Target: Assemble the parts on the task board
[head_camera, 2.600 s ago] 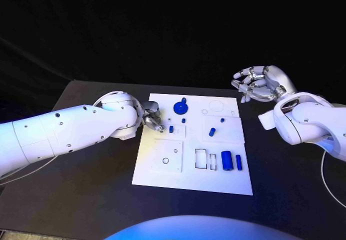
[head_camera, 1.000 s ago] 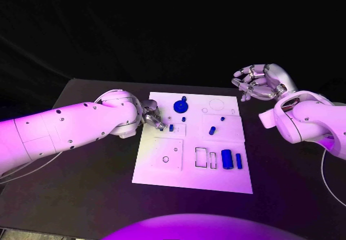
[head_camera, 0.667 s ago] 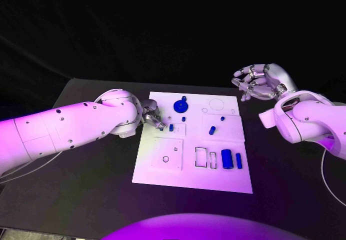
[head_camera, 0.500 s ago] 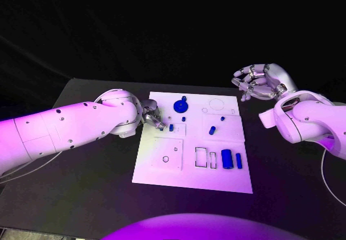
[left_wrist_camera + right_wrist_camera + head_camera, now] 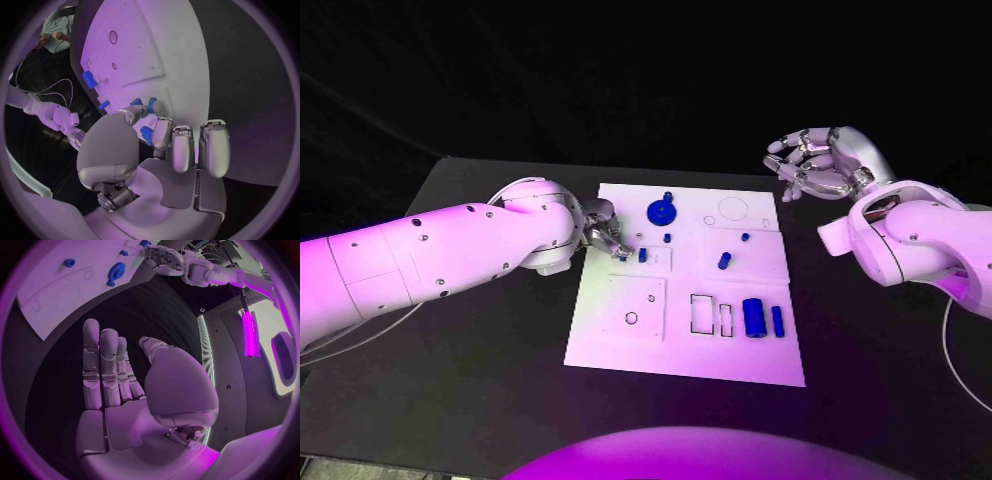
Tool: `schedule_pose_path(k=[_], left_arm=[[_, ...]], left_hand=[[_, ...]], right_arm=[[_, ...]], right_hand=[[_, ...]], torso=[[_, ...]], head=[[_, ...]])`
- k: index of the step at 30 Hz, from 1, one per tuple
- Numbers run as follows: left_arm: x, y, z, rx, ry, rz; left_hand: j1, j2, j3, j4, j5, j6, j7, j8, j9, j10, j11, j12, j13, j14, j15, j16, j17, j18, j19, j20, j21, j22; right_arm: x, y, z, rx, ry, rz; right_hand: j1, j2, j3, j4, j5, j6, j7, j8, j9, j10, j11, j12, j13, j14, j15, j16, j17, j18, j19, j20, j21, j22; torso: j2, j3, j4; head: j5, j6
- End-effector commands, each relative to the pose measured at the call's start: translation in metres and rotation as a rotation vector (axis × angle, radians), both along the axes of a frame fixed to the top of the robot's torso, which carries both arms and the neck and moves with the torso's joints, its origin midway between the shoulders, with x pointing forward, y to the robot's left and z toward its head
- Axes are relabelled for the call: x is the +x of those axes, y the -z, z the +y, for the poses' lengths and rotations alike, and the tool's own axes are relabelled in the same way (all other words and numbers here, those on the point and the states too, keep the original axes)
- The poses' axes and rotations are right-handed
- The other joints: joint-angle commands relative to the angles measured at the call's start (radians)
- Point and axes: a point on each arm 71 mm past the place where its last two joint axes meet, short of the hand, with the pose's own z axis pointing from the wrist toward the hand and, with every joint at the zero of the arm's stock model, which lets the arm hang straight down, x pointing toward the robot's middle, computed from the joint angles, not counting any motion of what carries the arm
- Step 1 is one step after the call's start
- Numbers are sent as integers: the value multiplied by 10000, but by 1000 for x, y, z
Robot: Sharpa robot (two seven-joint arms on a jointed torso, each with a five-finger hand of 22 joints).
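Note:
The white task board lies in the middle of the table. My left hand sits at its left edge with fingers curled, the tips close beside a small blue part. In the left wrist view that small blue part shows between thumb and fingertip of my left hand; whether it is pinched I cannot tell. A blue gear lies near the far edge. My right hand hangs raised beyond the board's far right corner; the right wrist view shows the right hand holding nothing, fingers straight.
More blue parts lie on the board: a peg, a short piece, a thick cylinder and a thin bar by empty slots. Black table surrounds the board.

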Motion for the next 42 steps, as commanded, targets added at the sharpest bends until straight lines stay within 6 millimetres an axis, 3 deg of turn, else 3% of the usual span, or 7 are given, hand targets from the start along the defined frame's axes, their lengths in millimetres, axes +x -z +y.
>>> schedule_pose_path(k=[1, 8, 21, 42], left_arm=[[-1, 3, 0, 184, 113, 150], [-1, 2, 1, 184, 80, 117], [0, 2, 1, 149, 40, 56], [-1, 2, 3, 125, 21, 59]], left_hand=[[-63, 26, -189, 126, -228, 63, 4, -61, 19, -10, -74, 46, 9, 1057, -77, 36, 2635, -111, 376, -61, 27, 1193], [-44, 70, -426, 278, -600, 82, 10, -81, 45, -12, -69, 45, 13, 1057, -74, 36, 2635, -112, 378, -59, 25, 1199], [-407, 205, -731, 321, -876, 94, 33, -113, 68, -17, -49, 45, 19, 1057, -59, 36, 2635, -112, 380, -49, 23, 1205], [-750, 267, -961, 328, -993, 92, 44, -142, 87, -28, -38, 35, 12, 1057, -51, 36, 2635, -111, 379, -40, 17, 1202]], right_arm=[[0, -1, 1, -17, -112, -91], [0, -1, 1, -17, -113, -91], [0, -1, 1, -18, -114, -89], [0, -1, 0, -17, -110, -86]], right_hand=[[-101, 4, -85, 0, 42, -66, -5, 34, -20, 3, 10, 72, -17, 93, -3, -72, 18, 195, 88, 21, -52, -18], [-157, 6, -107, 1, 35, -70, -6, 38, -24, 0, 11, 82, -24, 100, -2, -92, 34, 194, 98, 21, -68, -34], [-192, 6, -121, 1, 36, -71, -6, 42, -27, -3, 10, 88, -29, 104, -1, -105, 44, 194, 104, 22, -78, -44], [-230, -8, -145, -13, 29, -73, -10, 48, -31, -6, 8, 101, -36, 114, -2, -125, 61, 194, 116, 21, -94, -60]], torso=[[2, 0, -2], [4, 3, -6], [1, 3, -3], [5, 3, 2]], head=[[0, 9], [-14, -3], [-15, 9], [-25, 11]])
